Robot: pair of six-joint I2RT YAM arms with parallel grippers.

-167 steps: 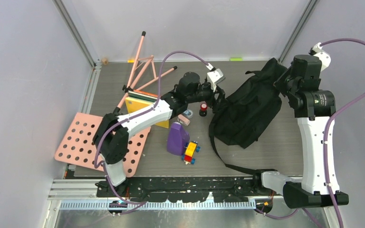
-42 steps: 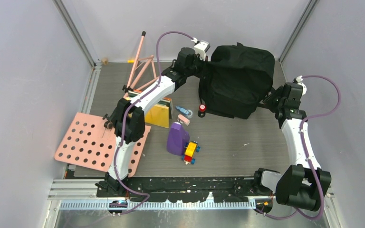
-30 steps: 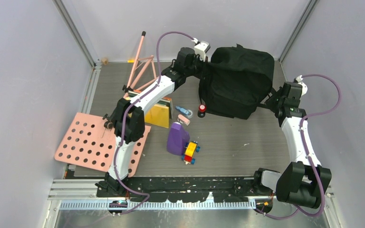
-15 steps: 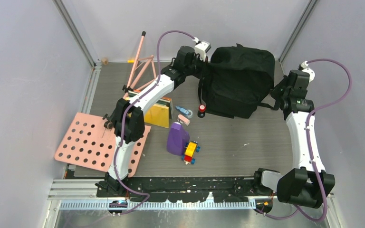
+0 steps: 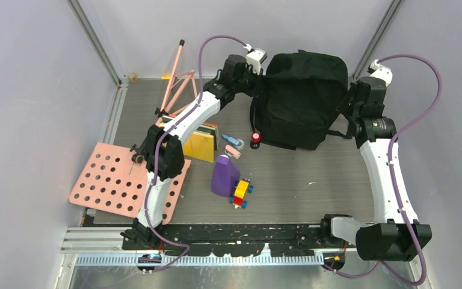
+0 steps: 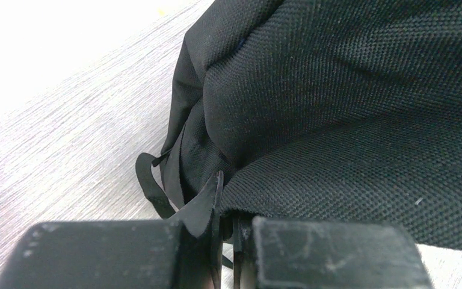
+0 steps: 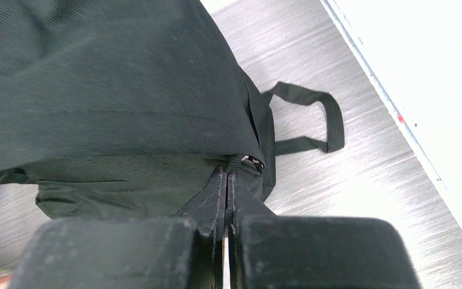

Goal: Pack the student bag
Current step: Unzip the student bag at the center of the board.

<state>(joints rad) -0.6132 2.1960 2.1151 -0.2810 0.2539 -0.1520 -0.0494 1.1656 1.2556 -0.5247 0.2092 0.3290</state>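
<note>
The student bag, big, black and floppy, stands bulging at the back of the table. On its left upper edge, my left gripper is shut. In the left wrist view, the left gripper pinches a fold of the bag's fabric. My right gripper is at the bag's right side. Seen from the right wrist, the right gripper is shut on a thin pull beside a metal zipper slider on the bag. A strap loop lies on the table beyond it.
A purple bottle and a toy block car lie near the middle. A small red-capped thing sits by the bag's front. Yellow books, a pink pegboard and pink rods are on the left.
My right arm has come down and shifted slightly left at the bag's right side, still gripping it. The left arm and the bag's left side have also moved.
</note>
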